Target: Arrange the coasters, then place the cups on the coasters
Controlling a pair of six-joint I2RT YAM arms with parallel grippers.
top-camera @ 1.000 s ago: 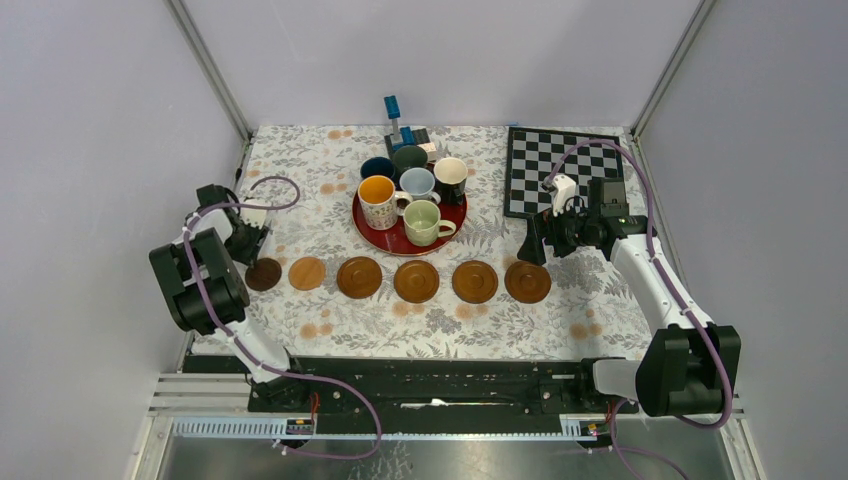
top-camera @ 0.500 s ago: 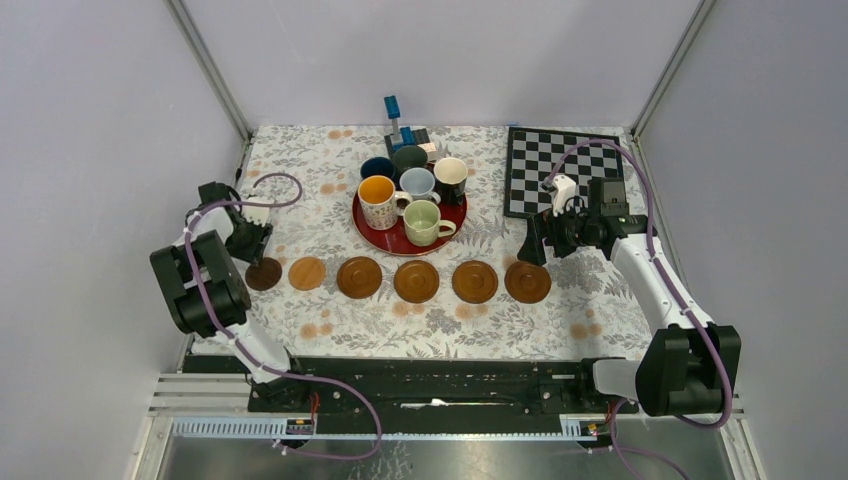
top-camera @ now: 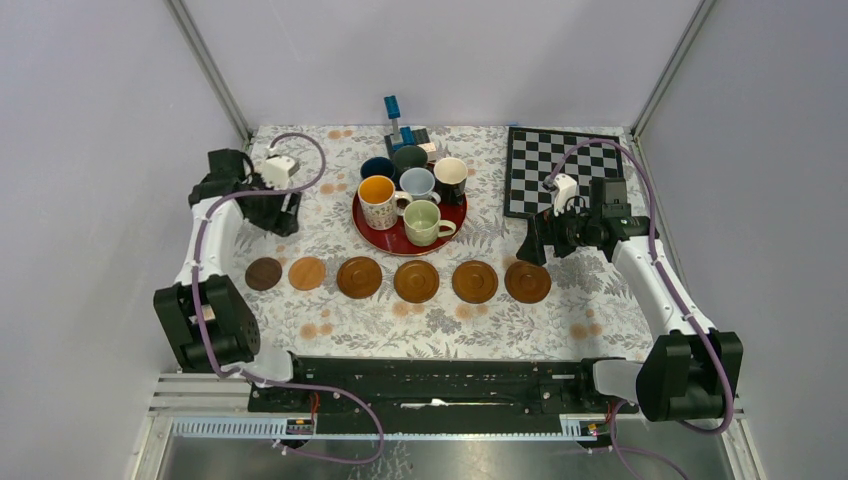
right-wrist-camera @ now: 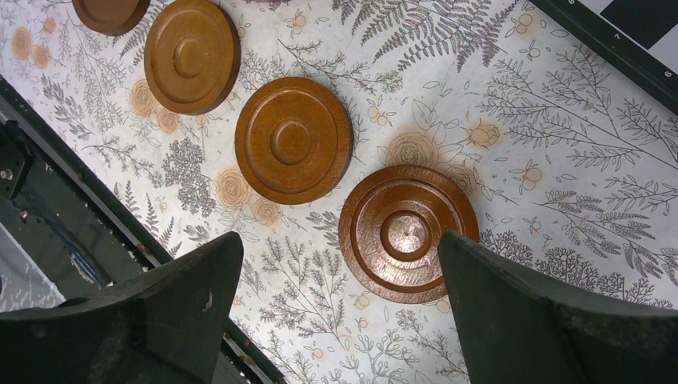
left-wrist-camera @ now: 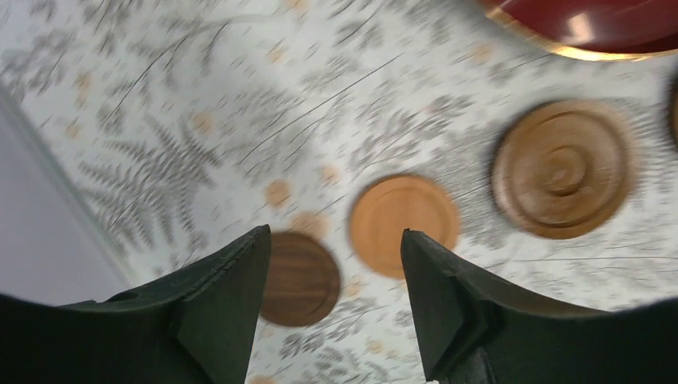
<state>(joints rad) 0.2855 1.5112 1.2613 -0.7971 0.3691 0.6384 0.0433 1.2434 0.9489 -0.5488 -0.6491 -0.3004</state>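
Coasters, six of them, lie in one left-to-right row across the near part of the table, so the arranging looks done. Cups stand bunched on the red tray or at its far edge, just beyond the row. None sits on a coaster yet, so that whole half is left. Left gripper hovers beyond the row's left end, jaws parted and empty. Right gripper hangs above the rightmost coaster, jaws wide apart, holding nothing.
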